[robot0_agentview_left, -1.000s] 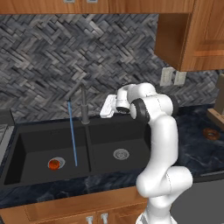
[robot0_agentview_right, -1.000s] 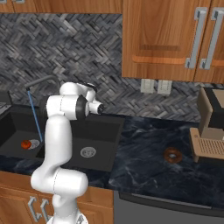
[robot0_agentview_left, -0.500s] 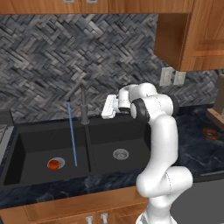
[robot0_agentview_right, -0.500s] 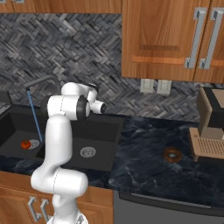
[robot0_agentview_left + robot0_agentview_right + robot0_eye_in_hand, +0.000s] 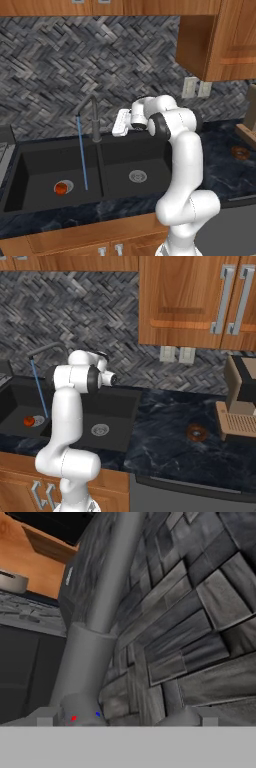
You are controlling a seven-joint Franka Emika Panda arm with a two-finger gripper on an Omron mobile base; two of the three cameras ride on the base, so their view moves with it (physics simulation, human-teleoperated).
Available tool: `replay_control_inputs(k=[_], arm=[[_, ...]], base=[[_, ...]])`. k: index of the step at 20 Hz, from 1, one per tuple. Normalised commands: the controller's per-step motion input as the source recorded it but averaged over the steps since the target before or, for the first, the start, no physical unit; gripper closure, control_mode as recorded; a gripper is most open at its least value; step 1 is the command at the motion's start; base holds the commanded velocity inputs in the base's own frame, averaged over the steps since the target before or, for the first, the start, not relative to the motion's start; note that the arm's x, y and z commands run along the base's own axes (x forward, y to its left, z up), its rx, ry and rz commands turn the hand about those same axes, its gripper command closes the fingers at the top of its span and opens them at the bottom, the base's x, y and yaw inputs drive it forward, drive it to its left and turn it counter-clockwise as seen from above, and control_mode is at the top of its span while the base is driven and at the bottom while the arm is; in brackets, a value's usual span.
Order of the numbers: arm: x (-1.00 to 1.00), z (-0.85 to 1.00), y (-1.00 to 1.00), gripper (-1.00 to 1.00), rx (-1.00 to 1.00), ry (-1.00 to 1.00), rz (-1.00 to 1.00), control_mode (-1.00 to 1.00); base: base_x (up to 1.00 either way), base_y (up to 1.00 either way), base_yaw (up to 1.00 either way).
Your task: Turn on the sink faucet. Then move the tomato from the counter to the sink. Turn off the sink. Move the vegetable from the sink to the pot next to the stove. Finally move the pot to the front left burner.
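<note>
Water runs in a thin blue stream (image 5: 82,155) from the dark faucet (image 5: 93,119) into the left basin of the black sink (image 5: 30,150). The red tomato (image 5: 61,188) lies on that basin's floor beside the drain, also seen as the tomato (image 5: 29,420) from the right. My gripper (image 5: 118,128) hangs open just right of the faucet's column, aimed at it, holding nothing. In the hand view the grey faucet column (image 5: 102,607) rises close ahead; its base (image 5: 80,709) with a red and a blue dot sits between my fingertips (image 5: 45,717), nearer the left one.
The right basin has a round drain (image 5: 137,176). A herringbone stone backsplash (image 5: 55,65) stands close behind the faucet. On the dark counter to the right lie a brown ring-shaped item (image 5: 196,432) and a coffee machine (image 5: 240,401). Wooden cabinets (image 5: 195,301) hang overhead.
My gripper has crept slightly left toward the faucet column. Water keeps running and the tomato stays put.
</note>
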Motion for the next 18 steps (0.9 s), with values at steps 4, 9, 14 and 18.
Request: replay_control_inputs(k=[4,9,14,18], arm=[[0.0,0.0,0.67,-1.0,0.0,0.0,0.01,-1.0],[0.0,0.0,0.62,-1.0,0.0,0.0,0.01,-1.0],[0.0,0.0,0.6,-1.0,0.0,0.0,0.02,-1.0],[0.0,0.0,0.6,-1.0,0.0,0.0,0.02,-1.0]], base=[[0.0,0.0,0.0],[0.0,0.0,0.0],[0.0,0.0,0.0],[0.0,0.0,0.0]])
